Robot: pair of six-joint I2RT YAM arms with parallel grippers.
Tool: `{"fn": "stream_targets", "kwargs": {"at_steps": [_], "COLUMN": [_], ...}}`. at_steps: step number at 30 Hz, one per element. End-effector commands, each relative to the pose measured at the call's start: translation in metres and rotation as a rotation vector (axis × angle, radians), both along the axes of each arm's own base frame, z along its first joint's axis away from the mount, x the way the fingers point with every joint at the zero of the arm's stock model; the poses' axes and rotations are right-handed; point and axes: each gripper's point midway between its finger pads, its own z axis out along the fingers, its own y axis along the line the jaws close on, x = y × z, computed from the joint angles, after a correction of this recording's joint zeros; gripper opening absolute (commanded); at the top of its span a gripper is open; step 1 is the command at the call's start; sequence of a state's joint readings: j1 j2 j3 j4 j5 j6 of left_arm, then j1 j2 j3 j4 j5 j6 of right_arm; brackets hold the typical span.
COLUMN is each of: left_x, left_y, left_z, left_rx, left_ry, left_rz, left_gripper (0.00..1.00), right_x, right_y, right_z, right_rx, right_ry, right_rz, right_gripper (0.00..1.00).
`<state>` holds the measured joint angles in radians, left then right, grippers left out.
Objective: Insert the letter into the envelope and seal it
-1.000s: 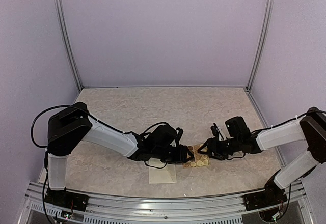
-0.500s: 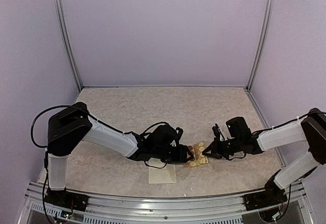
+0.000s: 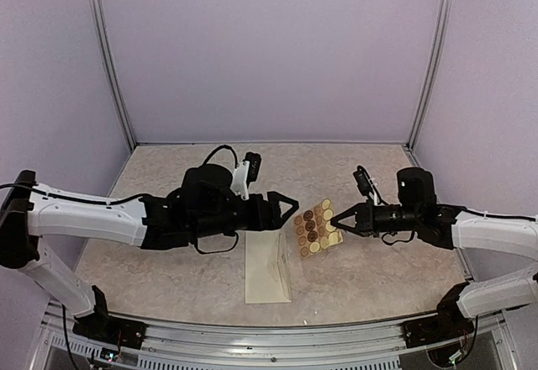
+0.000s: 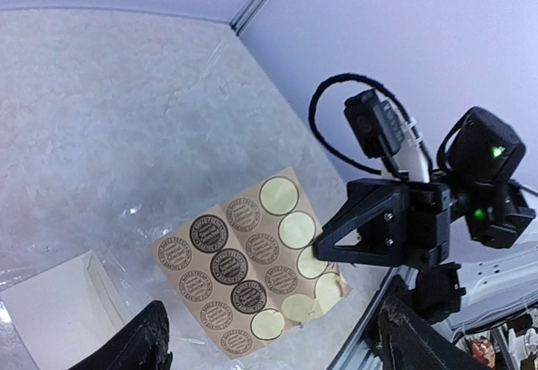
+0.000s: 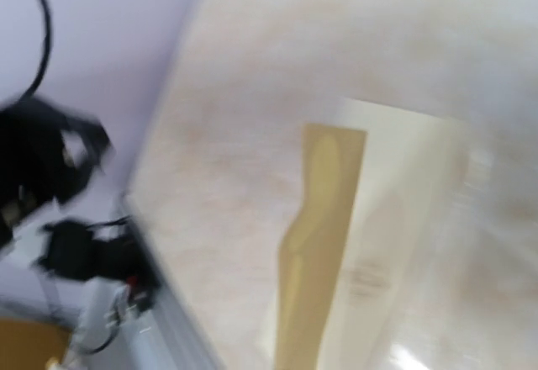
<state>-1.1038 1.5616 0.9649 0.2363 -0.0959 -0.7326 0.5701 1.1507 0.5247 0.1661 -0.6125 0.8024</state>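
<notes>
Right gripper [image 3: 338, 221] pinching right edge of yellow-tan paper sheet of round brown stickers [image 3: 314, 226]. Left gripper [image 3: 292, 208] hovering just left of it, jaws spread, gripping nothing. Lying flat at middle of near edge of worktop [image 3: 202, 172]: cream rectangular paper envelope [image 3: 267, 272].

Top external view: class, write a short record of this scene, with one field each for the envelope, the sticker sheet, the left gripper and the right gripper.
envelope: lies flat on the table near its front edge, no gripper touching it
sticker sheet: just beyond the envelope's right corner, pinched at its right edge
left gripper: open, holding nothing, left of the sheet
right gripper: shut on the sticker sheet
</notes>
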Motion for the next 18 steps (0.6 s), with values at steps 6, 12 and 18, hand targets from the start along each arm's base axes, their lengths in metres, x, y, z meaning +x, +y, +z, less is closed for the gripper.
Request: {"fn": "stream_targets", "kwargs": {"at_steps": [6, 12, 18], "left_x": [-0.033, -0.056, -0.084], "left_y": [0.061, 0.071, 0.063], "left_z": [0.076, 0.092, 0.096], "left_rx": [0.021, 0.055, 0.037], "left_ry": [-0.248, -0.275, -0.257], "left_rz": [-0.131, -0.28, -0.439], "left_gripper": [0.83, 0.87, 0.87], "right_x": [-0.059, -0.099, -0.117], "right_y": [0.04, 0.076, 0.098], "right_z": [0.106, 0.133, 0.139], "right_rx": [0.201, 0.213, 0.222], "right_ry": [-0.249, -0.335, -0.353], "right_rz": [0.417, 0.621, 0.721], "right_gripper": [0.0, 0.0, 0.0]}}
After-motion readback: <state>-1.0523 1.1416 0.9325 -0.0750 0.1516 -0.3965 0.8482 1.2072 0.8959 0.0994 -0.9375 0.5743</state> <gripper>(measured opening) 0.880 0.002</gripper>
